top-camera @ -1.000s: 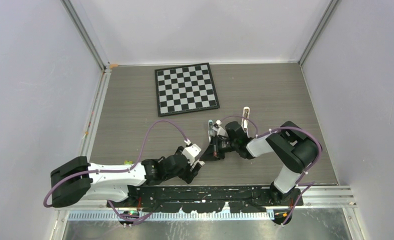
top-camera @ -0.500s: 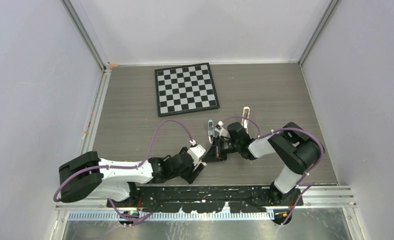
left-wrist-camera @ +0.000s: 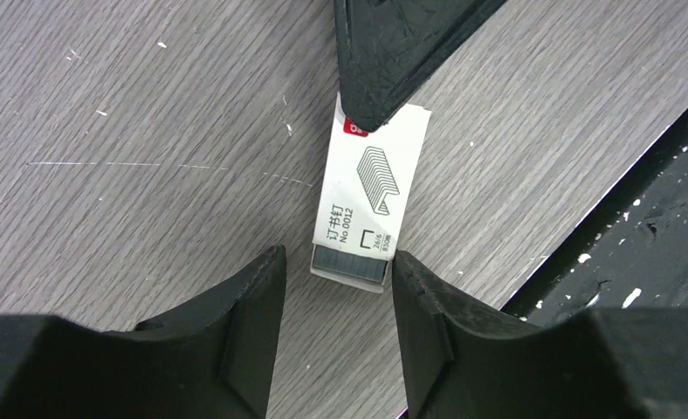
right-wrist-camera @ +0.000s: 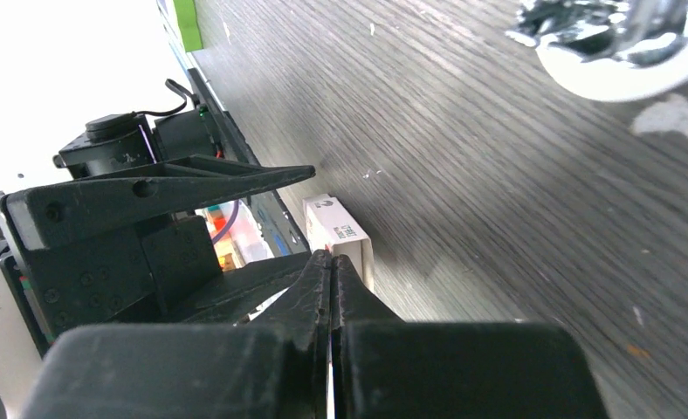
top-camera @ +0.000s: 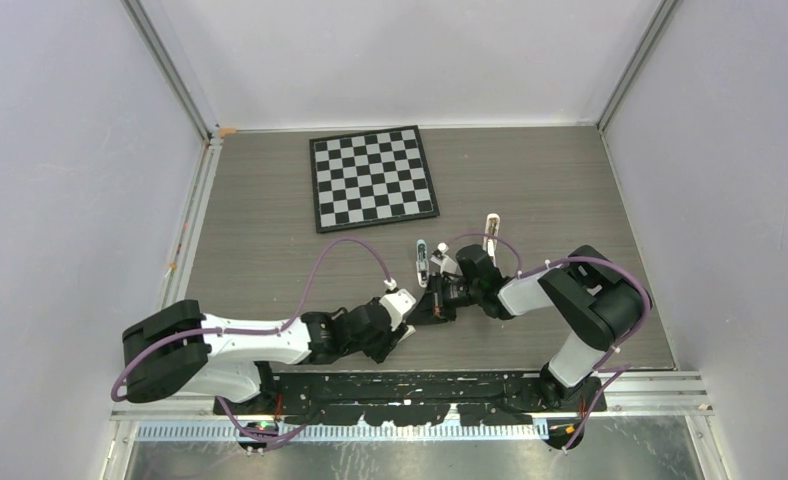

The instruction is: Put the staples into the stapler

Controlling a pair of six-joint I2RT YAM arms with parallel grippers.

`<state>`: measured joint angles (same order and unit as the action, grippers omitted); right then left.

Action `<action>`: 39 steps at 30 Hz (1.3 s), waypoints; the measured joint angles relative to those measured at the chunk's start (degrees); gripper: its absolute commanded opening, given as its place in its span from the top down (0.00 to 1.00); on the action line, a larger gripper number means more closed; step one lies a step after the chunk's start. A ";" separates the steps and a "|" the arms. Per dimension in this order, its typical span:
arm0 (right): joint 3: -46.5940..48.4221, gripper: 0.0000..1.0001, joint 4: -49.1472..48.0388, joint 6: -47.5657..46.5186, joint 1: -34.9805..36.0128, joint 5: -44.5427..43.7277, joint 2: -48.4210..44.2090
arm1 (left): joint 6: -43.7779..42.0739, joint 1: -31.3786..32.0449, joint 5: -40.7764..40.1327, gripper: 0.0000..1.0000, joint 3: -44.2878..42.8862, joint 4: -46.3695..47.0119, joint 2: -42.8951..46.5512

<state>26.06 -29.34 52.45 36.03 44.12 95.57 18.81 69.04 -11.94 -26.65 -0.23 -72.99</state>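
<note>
I've got the chessboard [top-camera: 373, 178] lying at the back of the table [top-camera: 270, 230], well apart from the action. The white stapler [top-camera: 491, 228] sits behind my right arm, away from both grippers, with a small blue-and-white object [top-camera: 422, 257] to its left. Down front, the staples [left-wrist-camera: 347, 261] show as a grey block in the open end of a little white box [left-wrist-camera: 371, 175]. My right gripper [right-wrist-camera: 332, 260], pinched shut, has its tip over the box's far end. My left gripper [left-wrist-camera: 336, 259] straddles the near end, jaws apart, a gap on one side, nothing clamped. Left arm lies low, stretched rightward; right arm folds back leftward to meet it.
</note>
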 measured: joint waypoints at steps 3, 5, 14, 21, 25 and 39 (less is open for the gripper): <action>0.00 0.99 1.18 -0.55 -0.59 0.04 -0.37 | -0.02 0.00 0.46 0.52 -0.70 -0.94 -0.22; 0.00 0.99 1.84 -1.16 -1.11 0.11 -0.79 | -0.04 0.00 0.66 0.54 -0.72 -1.14 -0.39; 0.00 0.99 6.91 -4.66 -3.50 0.22 -5.60 | -0.35 0.00 1.11 0.54 -0.79 -1.31 -0.59; 0.00 0.99 8.90 -6.03 -3.91 0.37 -6.05 | -1.27 0.00 1.88 0.34 -0.81 -0.90 -0.68; 0.00 0.99 8.92 -6.10 -3.91 0.37 -6.05 | -1.73 0.00 1.66 0.33 -1.51 -0.44 -1.81; 0.00 0.99 9.31 -6.12 -3.91 0.59 -6.05 | -4.57 -0.15 2.62 0.45 -5.27 3.56 -8.17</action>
<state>26.06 -20.03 46.33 32.12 44.71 89.52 14.24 68.88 -9.32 -31.92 3.33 -81.17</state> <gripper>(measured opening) 0.020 0.553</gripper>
